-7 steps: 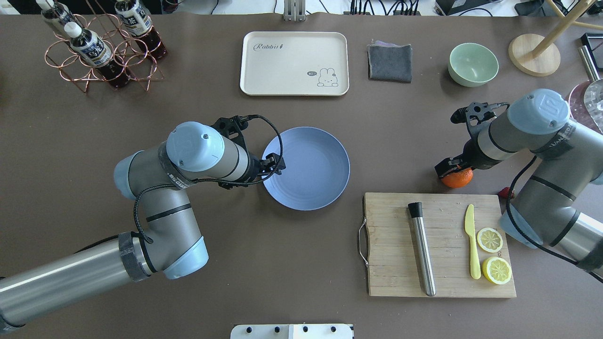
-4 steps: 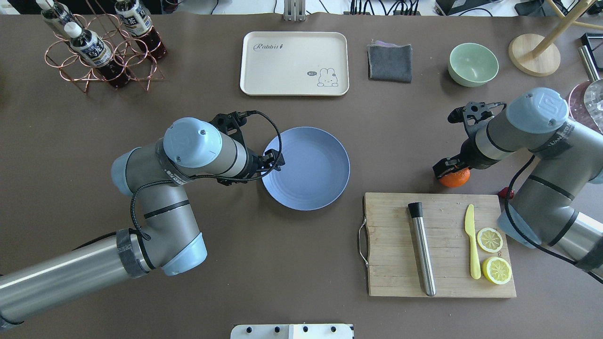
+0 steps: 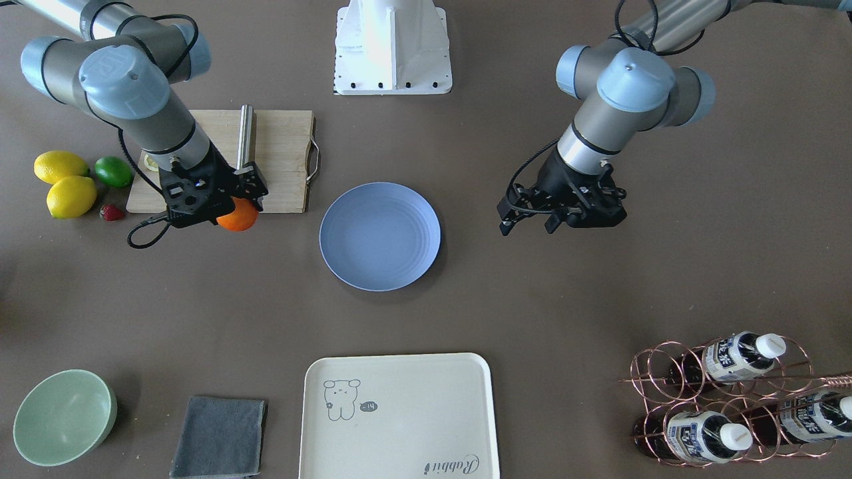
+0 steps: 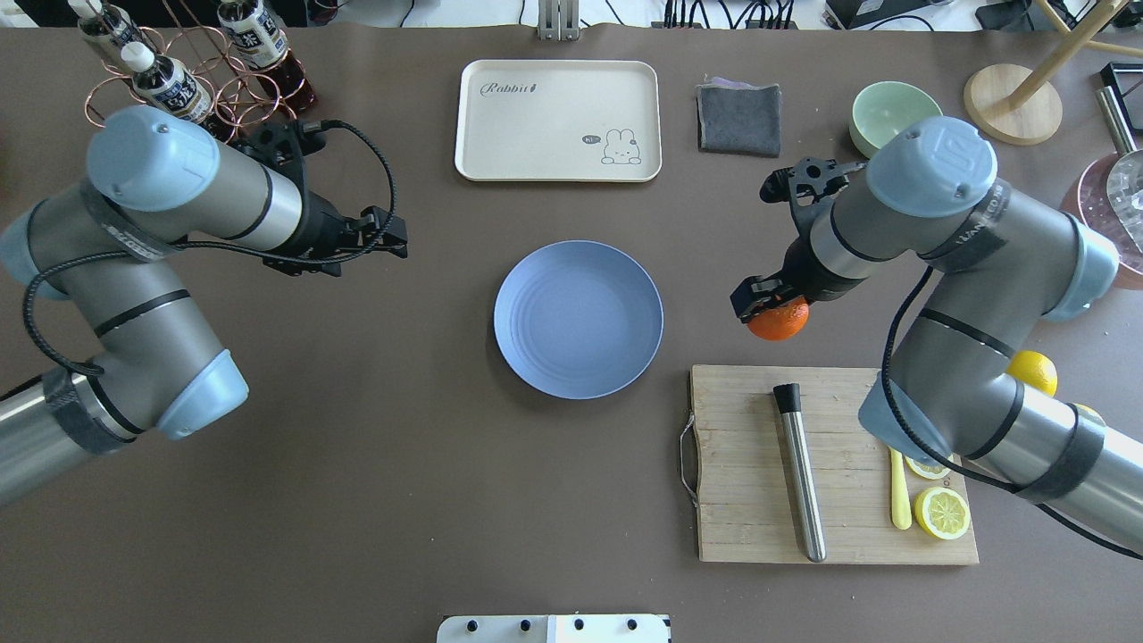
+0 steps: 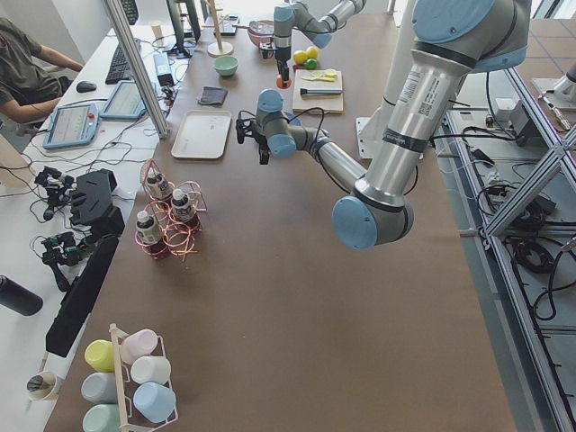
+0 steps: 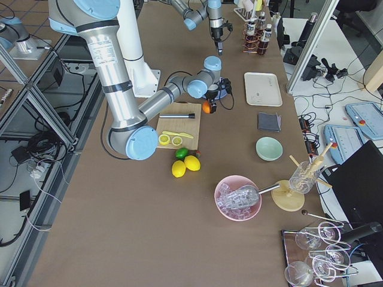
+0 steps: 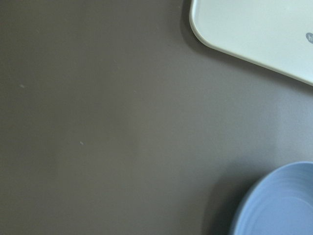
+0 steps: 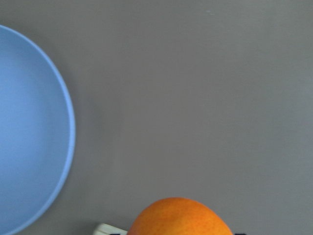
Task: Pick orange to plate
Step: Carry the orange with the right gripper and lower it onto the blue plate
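Jaws on my right gripper (image 4: pixel 770 309) pinch the orange (image 4: pixel 780 321), so I judge I'm mid-carry; next it must travel over the plate (image 4: pixel 579 319) and let go.

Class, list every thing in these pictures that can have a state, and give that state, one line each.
plate: empty, lying flat.
right gripper: shut on the orange.
orange: held between the fingers, beside the plate, not on it.
left gripper: open, empty.
green bowl: upright, empty.
tray: empty.
grey cloth: folded.
lemon halves: cut, on the cutting board.
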`<state>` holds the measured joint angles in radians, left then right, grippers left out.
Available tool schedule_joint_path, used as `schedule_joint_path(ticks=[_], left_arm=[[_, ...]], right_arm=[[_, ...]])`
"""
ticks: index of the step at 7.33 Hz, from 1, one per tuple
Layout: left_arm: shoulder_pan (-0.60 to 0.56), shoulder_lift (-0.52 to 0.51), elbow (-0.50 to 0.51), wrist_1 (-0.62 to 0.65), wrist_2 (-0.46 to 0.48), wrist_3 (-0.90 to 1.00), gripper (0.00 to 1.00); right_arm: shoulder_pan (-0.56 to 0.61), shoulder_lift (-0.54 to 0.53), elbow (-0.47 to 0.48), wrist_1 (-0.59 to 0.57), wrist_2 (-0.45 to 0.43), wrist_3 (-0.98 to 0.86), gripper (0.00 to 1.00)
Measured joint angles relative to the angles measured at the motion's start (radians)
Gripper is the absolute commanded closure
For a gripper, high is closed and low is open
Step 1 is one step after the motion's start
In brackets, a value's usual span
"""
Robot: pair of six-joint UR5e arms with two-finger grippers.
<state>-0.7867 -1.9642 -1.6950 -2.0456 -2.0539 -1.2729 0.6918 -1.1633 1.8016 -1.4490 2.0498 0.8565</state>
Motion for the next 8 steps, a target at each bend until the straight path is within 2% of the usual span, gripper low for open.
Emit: schedule_joint_path(ticks=[1,3,6,8], left_arm=[[-0.056,0.050,-0.003,0.000,-0.061,0.099,0.05],[-0.128,0.129,0.009,-0.003,-0.130,0.241,0.05],[-0.158,0.166,0.016,-0.005,-0.144,0.282,0.05],[-0.161,0.168,0.016,-0.004,-0.144,0.278,0.05]], right_arm=[[-0.060,0.096,-0.039,-0.022,-0.049,0.102,1.00],[-0.137,0.276,-0.194,-0.025,-0.120,0.218,1.00],[-0.176,0.355,-0.333,0.032,-0.165,0.249,1.00],[-0.180,0.360,-0.365,0.064,-0.169,0.252,1.00]])
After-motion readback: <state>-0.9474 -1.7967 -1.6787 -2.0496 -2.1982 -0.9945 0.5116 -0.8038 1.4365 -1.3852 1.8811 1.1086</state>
